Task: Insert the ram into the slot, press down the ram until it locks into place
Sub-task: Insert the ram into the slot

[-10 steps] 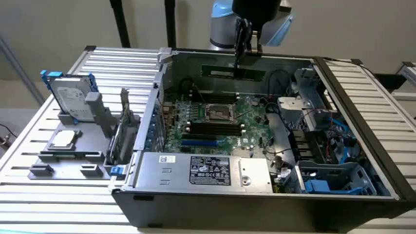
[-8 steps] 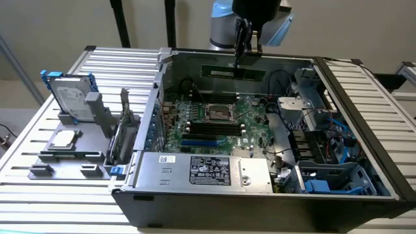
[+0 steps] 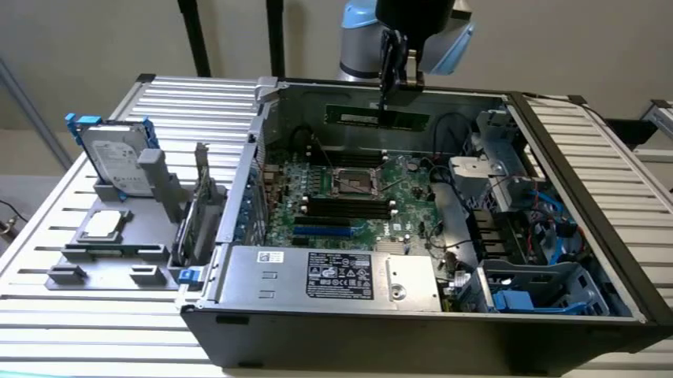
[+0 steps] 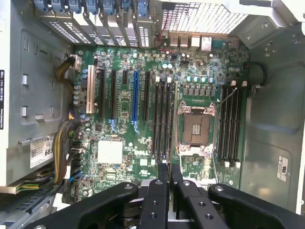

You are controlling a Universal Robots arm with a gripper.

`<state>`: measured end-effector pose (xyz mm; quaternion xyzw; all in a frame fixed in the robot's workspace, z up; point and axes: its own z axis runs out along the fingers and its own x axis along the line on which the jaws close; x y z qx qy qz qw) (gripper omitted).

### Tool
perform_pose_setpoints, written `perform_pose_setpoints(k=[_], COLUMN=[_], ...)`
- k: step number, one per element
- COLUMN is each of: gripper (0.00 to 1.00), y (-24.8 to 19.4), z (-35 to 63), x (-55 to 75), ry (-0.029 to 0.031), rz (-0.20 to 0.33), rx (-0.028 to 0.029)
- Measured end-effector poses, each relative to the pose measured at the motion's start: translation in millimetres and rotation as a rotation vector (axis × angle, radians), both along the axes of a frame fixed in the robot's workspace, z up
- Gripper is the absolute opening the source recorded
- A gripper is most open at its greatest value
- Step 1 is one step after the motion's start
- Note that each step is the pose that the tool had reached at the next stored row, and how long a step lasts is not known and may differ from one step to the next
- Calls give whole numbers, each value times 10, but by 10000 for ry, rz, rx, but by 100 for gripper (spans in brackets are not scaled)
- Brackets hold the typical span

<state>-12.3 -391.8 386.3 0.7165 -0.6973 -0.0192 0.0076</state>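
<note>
**Q:** Closest to the exterior camera, what is lying in the foreground?

**A:** The open computer case (image 3: 421, 339) is lying on its side on the slatted worktop (image 3: 94, 339), with its dark near wall facing the camera. Just behind that wall, the silver power supply (image 3: 331, 276) is sitting inside with its black label facing up.

**Q:** Where is the hand hanging?

**A:** The hand (image 3: 392, 102) is hanging from the arm (image 3: 363, 39) over the far side of the case, pointing down. In the wrist view the hand (image 4: 170, 174) is showing two black fingers (image 4: 163, 183) drawn almost together.

**Q:** What is it gripping?

**A:** It is clamping the ram (image 3: 377, 118) by the upper edge. The green stick is hanging level, with its length running from the exterior view's left to its right. It is hanging above the motherboard (image 3: 405, 177) and is touching no socket.

**Q:** Where are the sockets lying?

**A:** The black memory slots (image 3: 342, 207) are lying parallel, just on the near side of the silver processor socket (image 3: 358, 183). In the wrist view one bank of black memory slots (image 4: 162, 119) is lying beside the processor socket (image 4: 195, 129), and a second bank is lying on its other side. The ram is hanging well apart from them, farther back and higher. I cannot tell which one it is lining up with.

**Q:** What is resting outside the case?

**A:** At the exterior view's left, a grey fixture (image 3: 116, 260) is carrying an upright hard drive (image 3: 113, 157) and a square chip (image 3: 105, 224) lying flat.
</note>
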Motion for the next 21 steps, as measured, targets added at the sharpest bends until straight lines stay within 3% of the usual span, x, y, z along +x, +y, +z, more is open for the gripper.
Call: perform_pose_setpoints(k=[3,9,21], gripper=[14,14,14], y=[1,28,44], z=[0,-1,-114], x=[-7,-84,-183], ry=[-12,-175,-190], rz=[0,0,1], rx=[0,-1,0])
